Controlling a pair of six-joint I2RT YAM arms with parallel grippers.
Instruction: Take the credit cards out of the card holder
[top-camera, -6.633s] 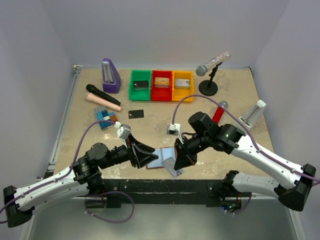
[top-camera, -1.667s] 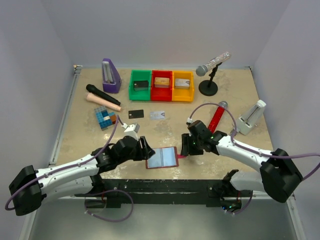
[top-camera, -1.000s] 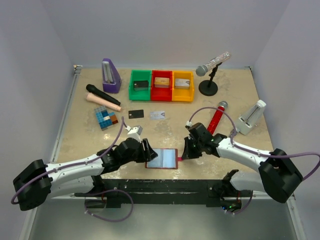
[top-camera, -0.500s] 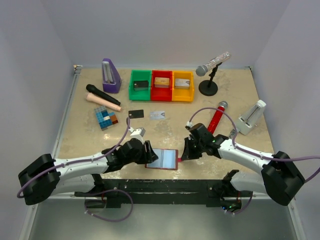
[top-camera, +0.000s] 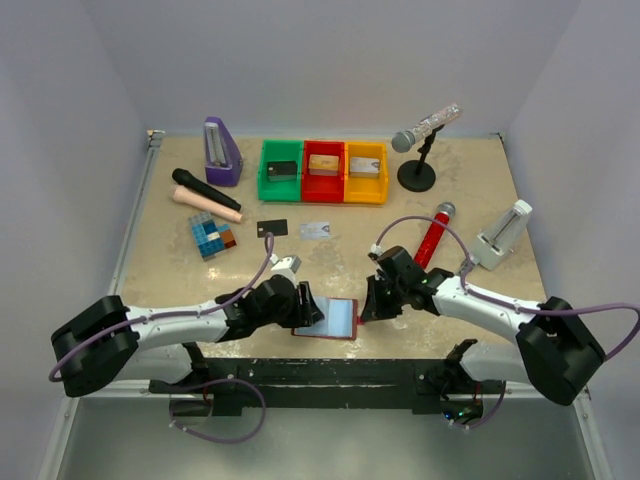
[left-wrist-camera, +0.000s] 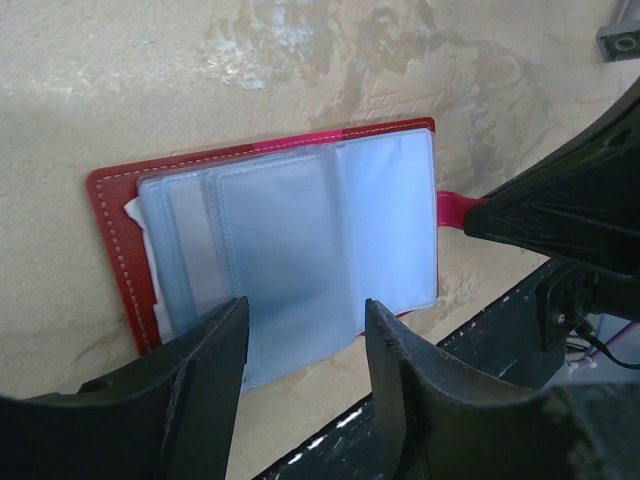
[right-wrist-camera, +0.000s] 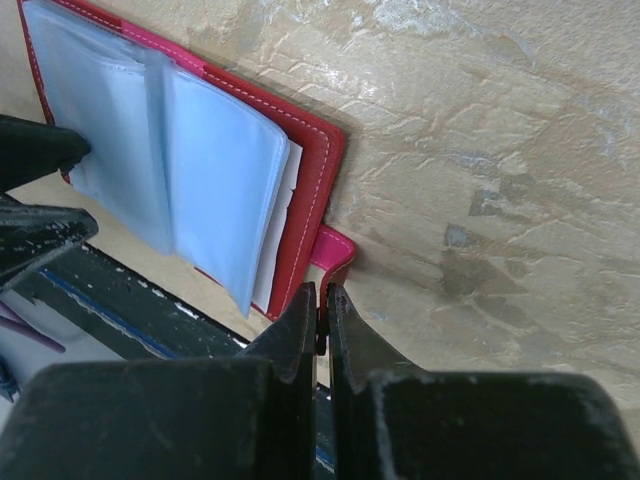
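The dark-red card holder lies open and flat near the table's front edge, its pale bluish clear pockets facing up. My left gripper stands open over the pockets' near-left part. My right gripper is shut on the holder's pink snap tab at its right edge. A black credit card and a silvery-grey one lie flat on the table farther back. I cannot tell whether any card sits in the pockets.
Green, red and yellow bins with small blocks stand at the back. A purple metronome, black microphone and coloured cube block lie left. A red microphone, a stand microphone and a white holder are right.
My left gripper has come down over the holder's pockets. The right gripper has come down to the snap tab, and the holder has stayed put.
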